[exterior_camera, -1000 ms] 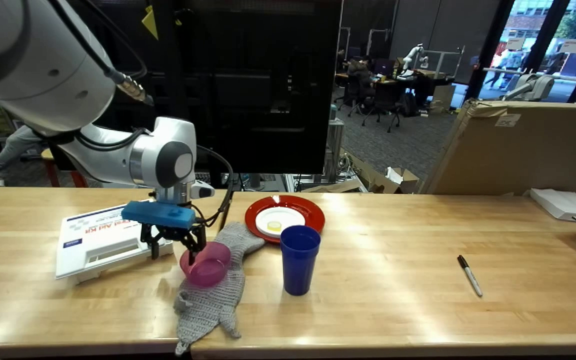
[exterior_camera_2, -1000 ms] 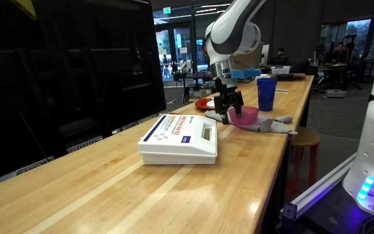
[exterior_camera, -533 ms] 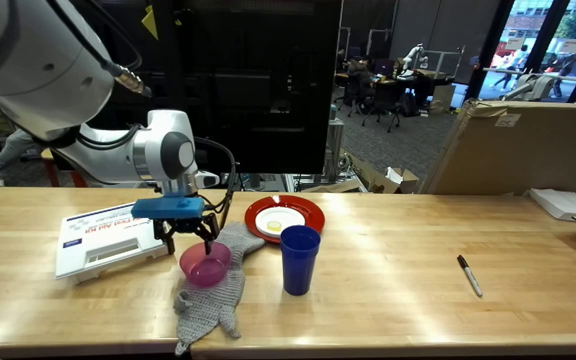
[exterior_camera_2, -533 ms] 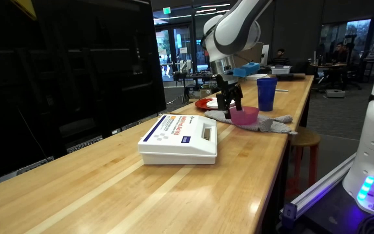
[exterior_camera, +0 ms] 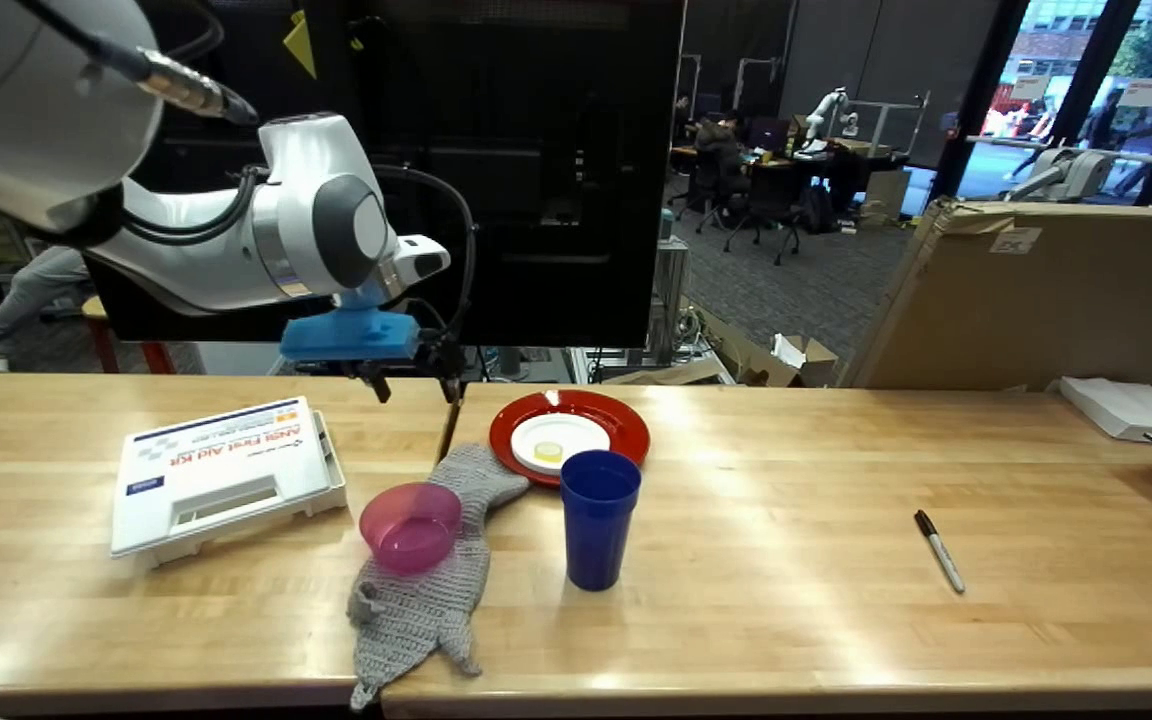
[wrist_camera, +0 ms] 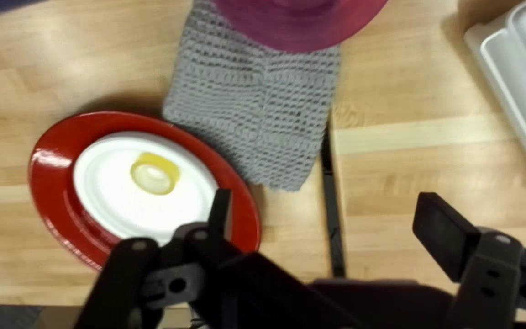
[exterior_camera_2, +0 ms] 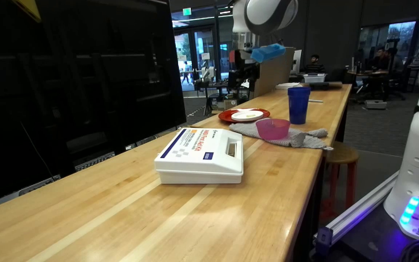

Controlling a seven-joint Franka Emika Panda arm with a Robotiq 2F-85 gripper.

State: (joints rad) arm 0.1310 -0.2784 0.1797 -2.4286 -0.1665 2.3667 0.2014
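My gripper (exterior_camera: 418,392) is open and empty, raised above the table's far edge. In the wrist view the gripper (wrist_camera: 329,219) has its jaws wide apart, with tabletop and a dark seam below. A pink bowl (exterior_camera: 410,528) sits on a grey knitted piece (exterior_camera: 416,620), apart from the gripper; the bowl also shows in the wrist view (wrist_camera: 299,32), partly cut off. A red plate (wrist_camera: 48,183) holds a white plate (wrist_camera: 107,183) with a small yellow object (wrist_camera: 155,176) on it. The left finger overlaps the red plate's rim in the wrist view.
A blue cup (exterior_camera: 598,530) stands upright near the plate. A white first aid kit (exterior_camera_2: 198,156) lies on the table. A black-capped marker (exterior_camera: 939,552) and papers (exterior_camera: 1131,408) lie farther off. A large dark screen (exterior_camera: 536,200) and cardboard (exterior_camera: 1036,300) stand behind the table.
My gripper has risen from the pink bowl, where one finger reached in, and moved up toward the table's far edge. It stayed open. The bowl and the other objects have not moved.
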